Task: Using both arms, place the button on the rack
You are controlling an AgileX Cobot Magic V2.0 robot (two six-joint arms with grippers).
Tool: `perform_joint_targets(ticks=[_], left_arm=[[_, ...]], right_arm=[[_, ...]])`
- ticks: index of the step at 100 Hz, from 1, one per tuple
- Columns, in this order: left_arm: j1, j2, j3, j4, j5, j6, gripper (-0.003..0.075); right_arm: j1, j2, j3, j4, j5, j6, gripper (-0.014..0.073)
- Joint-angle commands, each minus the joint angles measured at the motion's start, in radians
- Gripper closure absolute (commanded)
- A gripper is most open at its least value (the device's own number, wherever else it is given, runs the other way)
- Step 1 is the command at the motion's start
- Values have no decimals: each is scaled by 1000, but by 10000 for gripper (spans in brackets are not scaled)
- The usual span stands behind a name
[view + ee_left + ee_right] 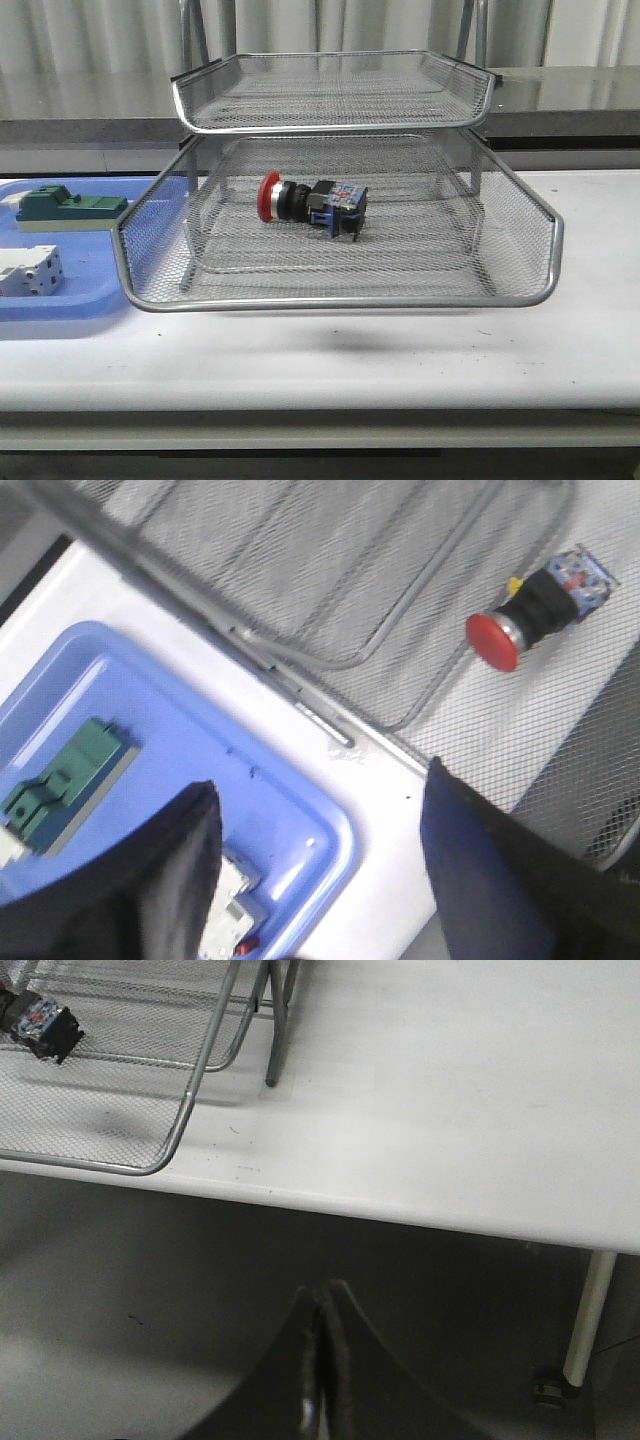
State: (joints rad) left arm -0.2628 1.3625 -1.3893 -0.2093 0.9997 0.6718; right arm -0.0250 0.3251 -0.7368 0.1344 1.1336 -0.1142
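Observation:
The button (312, 207), red-headed with a black body and blue-black rear block, lies on its side on a mesh tier of the silver wire rack (340, 295). In the left wrist view the button (540, 606) rests on the mesh, far from my left gripper (318, 825), whose fingers stand part open over the blue tray's corner with nothing between them. In the right wrist view only the button's rear block (42, 1022) shows at the frame's corner. My right gripper (322, 1300) is shut and empty, off the table's front edge over the floor. Neither arm shows in the front view.
A flat blue tray (60, 300) left of the rack holds a green block part (70, 207) and a white terminal part (30, 270). The rack's upper tier (330, 90) overhangs the button. A table leg (588, 1320) stands near the right gripper.

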Motion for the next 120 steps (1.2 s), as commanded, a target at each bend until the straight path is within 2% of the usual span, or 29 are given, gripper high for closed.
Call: perform_joint_targets(ticks=[1,32,57,76,96,120], left_arm=[[60,-122,59,-25,-121,-47,299],[182,-511,451,-143,-468,-76,299],[187,-822,739,-198,-648,-76,300],[187,-1038,951,-312,-767,-76,300],[187,-1148,1122,-331,-947,-76,300],[187,-1148,1147,-336,-1000,-76,300]], right_arm=[[-5,8,-30,0,-52,-2,664],[-5,8,-30,0,-52,-2,664],[-5,8,-30,0,-52,-2,664],[-5,8,-30,0,-52,-2,664],[-5,8,-30,0,-52,-2,664],[-5,8,-30,0,-52,-2,664]])
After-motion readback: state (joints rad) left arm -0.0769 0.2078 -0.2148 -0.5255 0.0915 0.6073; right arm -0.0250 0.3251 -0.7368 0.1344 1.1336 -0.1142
